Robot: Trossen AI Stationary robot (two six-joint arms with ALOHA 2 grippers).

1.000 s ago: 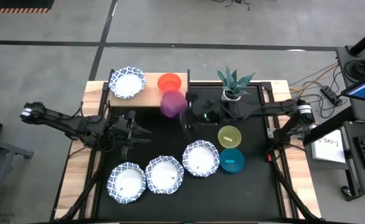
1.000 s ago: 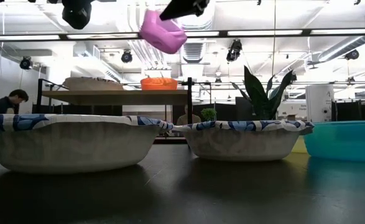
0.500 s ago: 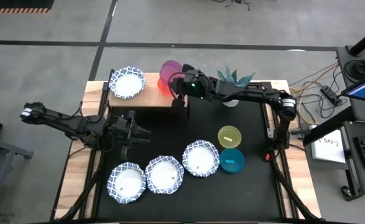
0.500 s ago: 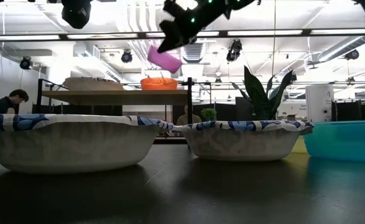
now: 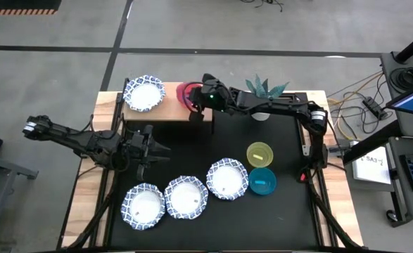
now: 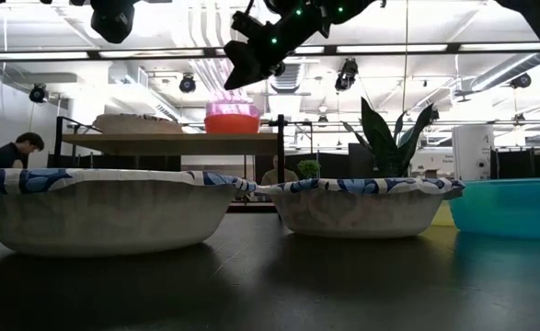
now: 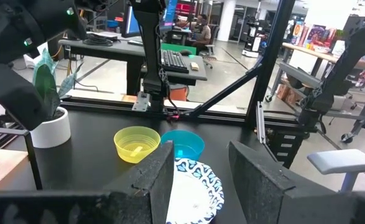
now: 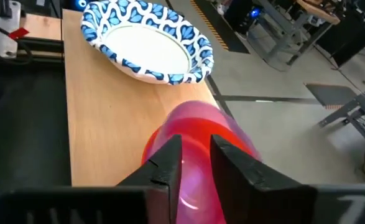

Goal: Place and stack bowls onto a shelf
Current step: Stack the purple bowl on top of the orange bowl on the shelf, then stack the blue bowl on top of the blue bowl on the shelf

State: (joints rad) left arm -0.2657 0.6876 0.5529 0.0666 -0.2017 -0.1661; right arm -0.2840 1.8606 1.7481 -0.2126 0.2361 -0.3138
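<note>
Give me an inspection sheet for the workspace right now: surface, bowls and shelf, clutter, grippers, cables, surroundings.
Surface: black mat on a wooden table.
Job's things: shelf holds one patterned bowl and the purple bowl nested in the red bowl; three patterned bowls, yellow bowl and teal bowl on the mat.
Clutter: potted plant.
Grippers: right gripper open, just above the purple bowl; left gripper open, above the mat.
Cables: loose leads on the floor.
Surroundings: seated person far behind.

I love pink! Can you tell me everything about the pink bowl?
The pink bowl is small, plain and shiny, like plastic. It sits upright inside the red bowl on the wooden shelf, beside a blue-patterned white bowl. The right claw has its fingers over the pink bowl's rim.
</note>
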